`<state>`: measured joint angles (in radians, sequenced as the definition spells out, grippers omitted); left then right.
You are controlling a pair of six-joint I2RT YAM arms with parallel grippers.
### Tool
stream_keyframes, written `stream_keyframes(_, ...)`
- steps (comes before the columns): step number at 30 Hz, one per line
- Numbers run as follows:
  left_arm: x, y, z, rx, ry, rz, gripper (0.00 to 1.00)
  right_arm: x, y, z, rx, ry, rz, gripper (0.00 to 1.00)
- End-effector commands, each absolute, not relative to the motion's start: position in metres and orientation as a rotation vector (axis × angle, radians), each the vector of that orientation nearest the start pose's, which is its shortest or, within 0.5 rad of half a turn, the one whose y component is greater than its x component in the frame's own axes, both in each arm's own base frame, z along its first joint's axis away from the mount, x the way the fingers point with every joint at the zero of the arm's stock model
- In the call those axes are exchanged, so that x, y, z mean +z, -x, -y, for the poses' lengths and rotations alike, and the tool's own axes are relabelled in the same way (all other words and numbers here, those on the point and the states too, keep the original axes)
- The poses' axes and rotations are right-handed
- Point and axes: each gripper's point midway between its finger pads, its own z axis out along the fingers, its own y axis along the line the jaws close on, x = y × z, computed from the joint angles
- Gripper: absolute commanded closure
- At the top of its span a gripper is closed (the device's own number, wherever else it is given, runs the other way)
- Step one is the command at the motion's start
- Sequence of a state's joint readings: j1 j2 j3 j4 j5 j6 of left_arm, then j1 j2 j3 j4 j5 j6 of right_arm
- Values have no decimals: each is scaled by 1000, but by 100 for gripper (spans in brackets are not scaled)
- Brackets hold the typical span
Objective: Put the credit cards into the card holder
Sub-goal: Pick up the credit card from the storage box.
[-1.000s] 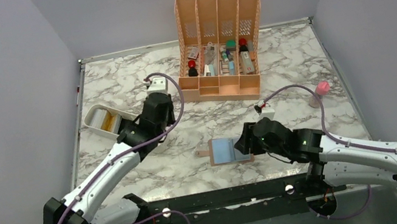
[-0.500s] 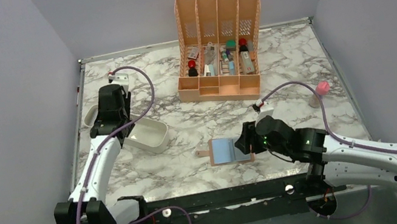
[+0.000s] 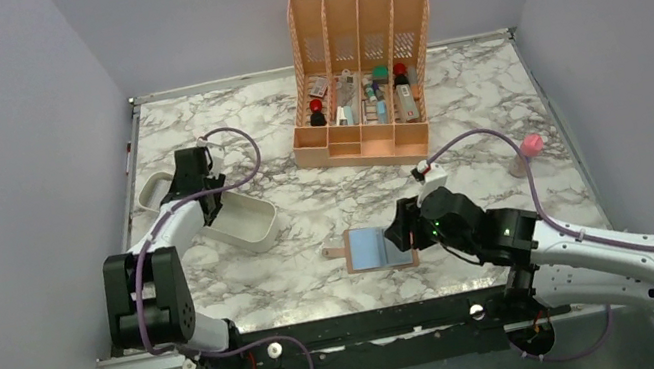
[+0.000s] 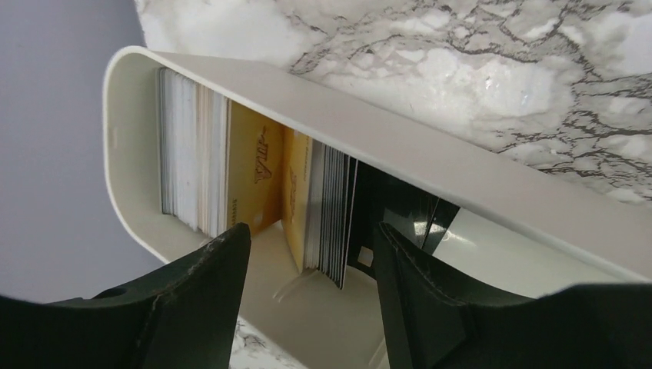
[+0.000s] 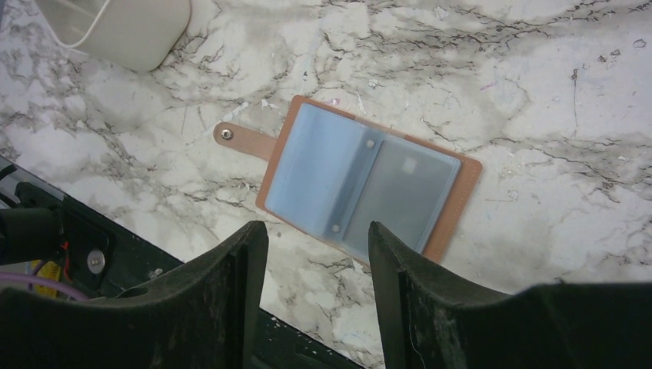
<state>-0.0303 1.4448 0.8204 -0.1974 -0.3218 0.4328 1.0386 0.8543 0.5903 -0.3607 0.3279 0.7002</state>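
While the card holder [image 5: 367,188] lies unfolded on the marble bench [image 3: 327,207], its light blue inside facing up, the right gripper [image 5: 317,228] hovers just above it, fingers spread and empty. The left gripper [image 4: 311,238], likewise spread and holding nothing, hangs over the white tray [image 4: 461,165], where the credit cards [image 4: 254,181] stand on edge.

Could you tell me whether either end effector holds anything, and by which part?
Nothing is held: left end effector open over the cards in the tray, right end effector open above the card holder.
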Motion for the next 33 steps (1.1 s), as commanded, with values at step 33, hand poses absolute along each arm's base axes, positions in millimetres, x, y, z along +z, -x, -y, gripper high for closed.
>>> stream_keyframes(33,82,-392,-122,888,-329,-2326,39,146,-187,-235,596,180,-2164,44)
